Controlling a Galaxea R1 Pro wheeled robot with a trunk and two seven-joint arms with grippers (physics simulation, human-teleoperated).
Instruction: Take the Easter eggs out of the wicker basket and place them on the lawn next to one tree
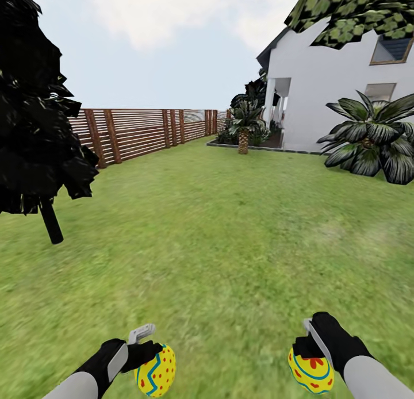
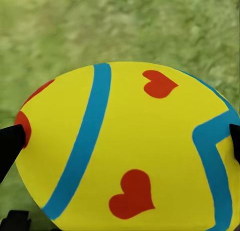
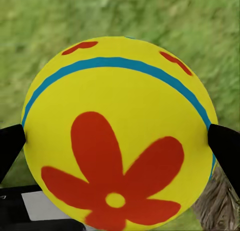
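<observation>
The left pincer (image 1: 148, 353) is closed around an Easter egg (image 1: 155, 371), held low at the near left above the lawn (image 1: 218, 244). The left wrist view shows that egg (image 2: 130, 151) pressed between both dark fingers (image 2: 10, 143) (blue bands and red hearts on yellow). The right pincer (image 1: 310, 353) is clamped on a second Easter egg (image 1: 311, 370) at the near right; up close this egg (image 3: 117, 136) bears a big red flower. Far left runs a brown slat fence (image 1: 144, 131), with a dark-leaved thin tree (image 1: 34, 129) nearer. A white house (image 1: 328, 88) and palm-like plants (image 1: 374, 137) stand far right.
</observation>
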